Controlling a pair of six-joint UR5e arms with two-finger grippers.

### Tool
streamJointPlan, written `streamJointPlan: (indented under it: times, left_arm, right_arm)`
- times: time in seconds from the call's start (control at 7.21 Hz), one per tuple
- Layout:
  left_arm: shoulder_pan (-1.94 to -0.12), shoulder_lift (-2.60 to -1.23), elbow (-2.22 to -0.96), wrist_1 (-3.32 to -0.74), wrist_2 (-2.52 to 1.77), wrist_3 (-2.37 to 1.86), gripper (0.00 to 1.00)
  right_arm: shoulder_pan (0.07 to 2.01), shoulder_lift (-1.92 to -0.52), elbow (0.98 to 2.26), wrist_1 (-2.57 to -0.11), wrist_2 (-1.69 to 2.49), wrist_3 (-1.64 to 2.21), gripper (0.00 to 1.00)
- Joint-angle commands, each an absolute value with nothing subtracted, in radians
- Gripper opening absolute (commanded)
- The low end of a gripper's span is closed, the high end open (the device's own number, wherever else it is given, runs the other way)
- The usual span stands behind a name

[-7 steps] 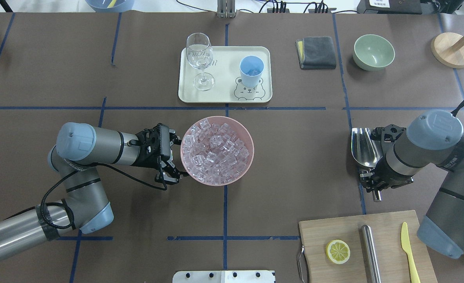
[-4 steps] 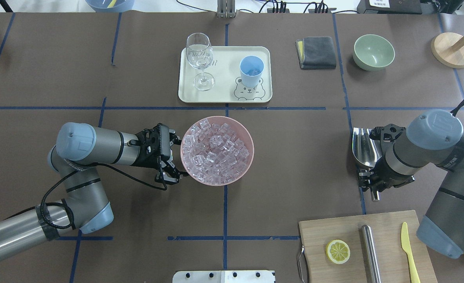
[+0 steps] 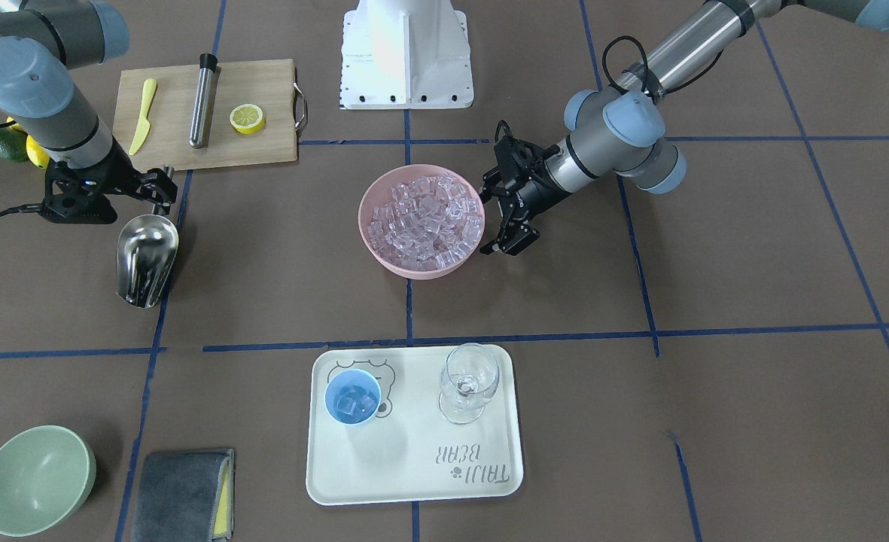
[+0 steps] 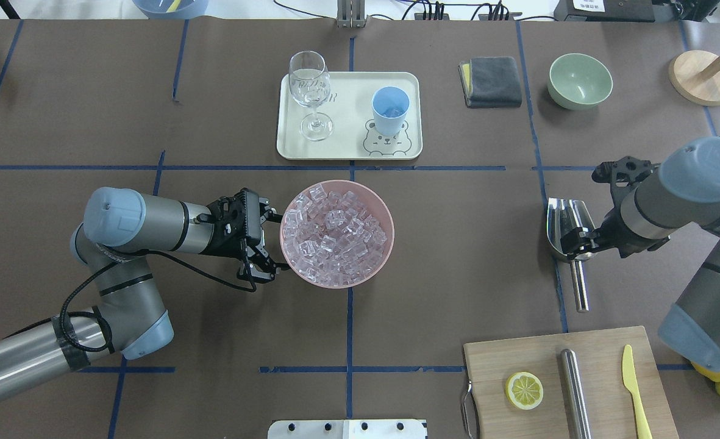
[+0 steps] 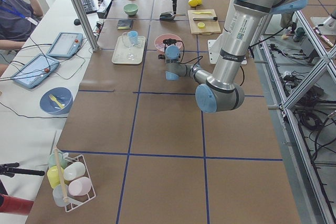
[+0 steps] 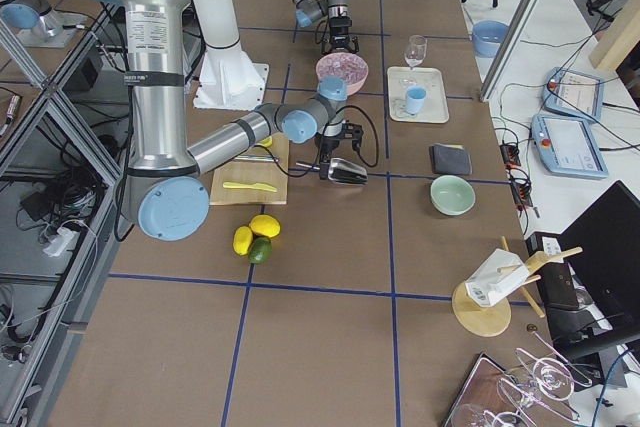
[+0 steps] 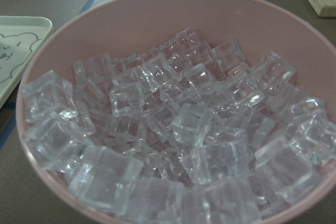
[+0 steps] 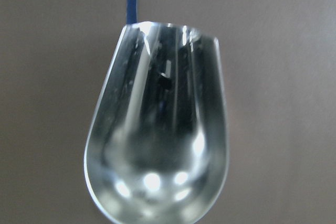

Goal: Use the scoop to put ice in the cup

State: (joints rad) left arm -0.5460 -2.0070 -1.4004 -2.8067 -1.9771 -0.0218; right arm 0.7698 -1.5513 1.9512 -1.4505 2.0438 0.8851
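Observation:
The silver scoop [image 4: 567,222] lies on the table at the right, trough toward the tray, its thin handle bare; it also shows in the front view [image 3: 145,252] and the right wrist view [image 8: 157,129]. My right gripper [image 4: 579,241] hovers above the handle's root, open and holding nothing. The ice [image 4: 335,235] fills a pink bowl [image 4: 391,235]. My left gripper [image 4: 274,244] is open, its fingers spread against the bowl's left rim. The light-blue cup [image 4: 390,110] stands on the cream tray [image 4: 347,122] and has a few cubes inside [image 3: 352,403].
A clear stemmed glass [image 4: 310,85] stands on the tray beside the cup. A cutting board [image 4: 518,353] at the front right carries a lemon slice [image 4: 524,390], a steel cylinder [image 4: 575,390] and a yellow knife [image 4: 634,390]. A grey cloth [image 4: 491,80] and a green bowl [image 4: 579,79] sit at the back right.
My right arm has lifted and drawn back to the right, off the scoop's handle, which is now uncovered. The scoop stays on the table. The left arm has barely moved.

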Motion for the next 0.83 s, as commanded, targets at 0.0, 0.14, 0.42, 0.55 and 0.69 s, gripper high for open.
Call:
streamJointPlan:
  times: [0.0, 0.14, 0.42, 0.55, 0.69]
  left_arm:
    - [-0.598, -1.991, -1.402, -2.798, -1.983, -0.020, 1.00]
    - [-0.624, -1.990, -1.404, -2.774, -1.983, -0.020, 1.00]
    - [-0.707, -1.962, -1.411, -2.697, -2.014, -0.020, 1.00]
    - [-0.766, -1.936, -1.410, -2.694, -2.010, -0.020, 1.00]
    - [-0.838, -1.912, -1.405, -2.691, -2.017, -0.018, 1.00]
  right_arm:
    - [0.927, -1.554, 1.947, -1.526, 2.060, 0.557, 1.00]
    - [0.996, -1.549, 1.942, -1.557, 2.060, 0.399, 1.00]
    - [1.168, -1.575, 1.937, -1.603, 2.144, 0.135, 1.00]
    - [1.251, -1.615, 1.937, -1.603, 2.199, 0.029, 1.00]
    - [1.343, -1.658, 1.937, -1.603, 2.250, -0.068, 1.00]
